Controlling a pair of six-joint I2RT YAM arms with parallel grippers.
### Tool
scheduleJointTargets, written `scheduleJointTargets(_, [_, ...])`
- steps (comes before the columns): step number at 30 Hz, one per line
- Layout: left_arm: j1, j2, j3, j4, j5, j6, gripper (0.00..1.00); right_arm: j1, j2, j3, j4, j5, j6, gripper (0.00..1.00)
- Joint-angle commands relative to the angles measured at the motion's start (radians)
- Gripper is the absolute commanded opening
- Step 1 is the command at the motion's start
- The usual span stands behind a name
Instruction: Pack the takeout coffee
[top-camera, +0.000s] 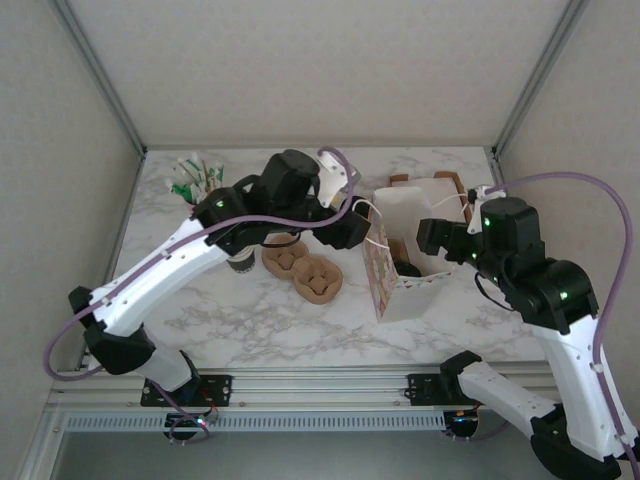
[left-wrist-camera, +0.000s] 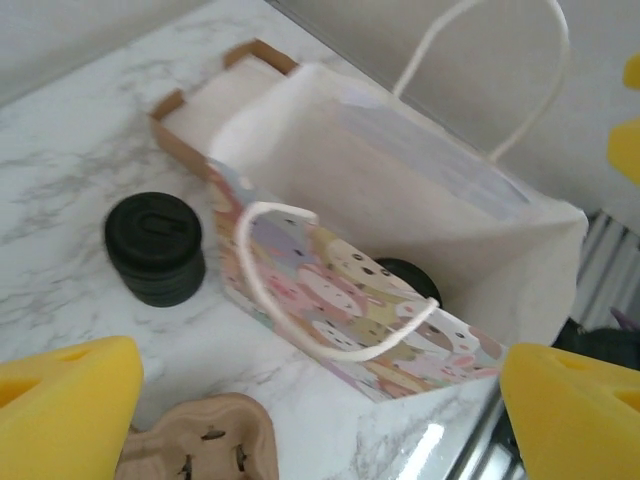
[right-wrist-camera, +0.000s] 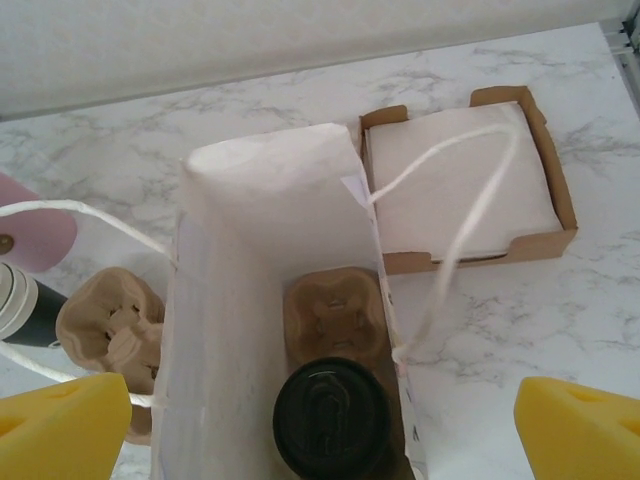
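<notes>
Pulling straight up, clear of the string handle (left-wrist-camera: 345, 355), seems best: left hand (left-wrist-camera: 315, 425) wide open, empty, over the paper bag (left-wrist-camera: 400, 190); right hand (right-wrist-camera: 320, 440) likewise. Takeout coffee (right-wrist-camera: 332, 418) sits inside bag, prob. seated in the cup carrier (right-wrist-camera: 335, 315).

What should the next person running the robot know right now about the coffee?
Left end effector: open, holding nothing, beside the paper bag.
Right end effector: open, holding nothing, above the bag's mouth.
Coffee cup: upright inside the bag, apparently seated in a cardboard carrier.
Done: the coffee is in the bag.
Left: probably only moving both arms clear of the bag.
</notes>
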Motion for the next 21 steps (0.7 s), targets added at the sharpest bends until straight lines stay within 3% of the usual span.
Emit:
scheduleJointTargets(1, [0.027,-0.100,-0.044,0.072,-0.149,-0.060,0.96,0.005,0.058,0.060,0.046,-0.045,-0.033,0.99])
scheduleJointTargets(7, [0.120,-0.202,-0.164,0.109,-0.208,-0.145,1.00,0.004,0.176,0.158,0.056,-0.145,-0.058,0.99])
scheduleJointTargets(21, [0.434,-0.280,-0.291,0.089,-0.169,-0.244,1.00,0.004,0.323,0.334,0.070,-0.345,0.028,0.99])
